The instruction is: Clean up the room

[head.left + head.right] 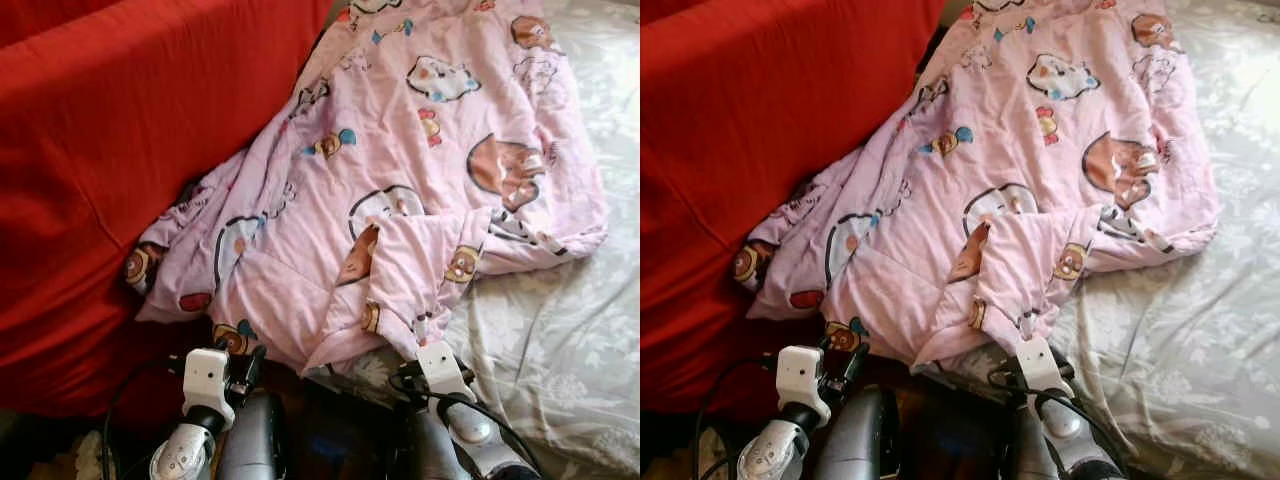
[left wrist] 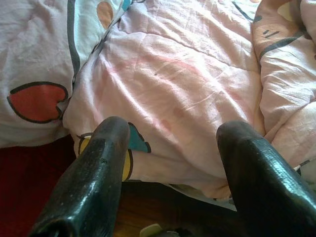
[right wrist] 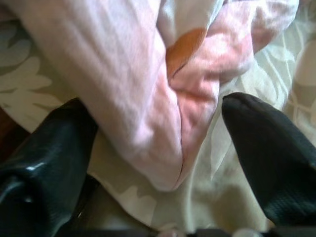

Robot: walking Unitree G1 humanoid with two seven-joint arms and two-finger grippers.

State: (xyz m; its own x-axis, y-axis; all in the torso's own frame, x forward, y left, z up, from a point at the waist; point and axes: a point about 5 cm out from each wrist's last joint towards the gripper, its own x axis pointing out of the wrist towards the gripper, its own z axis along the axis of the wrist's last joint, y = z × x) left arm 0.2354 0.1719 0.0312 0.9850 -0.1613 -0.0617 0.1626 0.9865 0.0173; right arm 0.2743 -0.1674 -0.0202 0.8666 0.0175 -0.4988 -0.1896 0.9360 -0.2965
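Gripping the quilt's near hem with both pincers looks like the step in hand, and doing it well starts closest to the robot. The left gripper (image 2: 170,173) is spread wide, its two black fingers (image 2: 91,182) apart with nothing between them, poised just short of the edge of the pink cartoon quilt (image 1: 400,170) where a yellow and teal print sits. The right gripper (image 3: 163,168) is likewise released, its fingers straddling a folded corner of the same quilt without pinching it; that corner lies on the pale floral bedsheet (image 1: 560,340).

For a good grab, I judge that each gripper should push forward until the fabric edge sits deep between the fingers, then close on the quilt alone. The right side is the risk: the sheet lies directly under the fold, so a low approach could catch both layers. Coming in slightly above the sheet would avoid that. The left side has the hem hanging over the dark bed edge, so it has free cloth to bite.

Farther out, the quilt lies crumpled across the bed, bunched against the red cover (image 1: 110,150) on the left and running up and away to the far side. The cloth is soft and slack; pulling evenly on both corners should flatten it without dragging the sheet.
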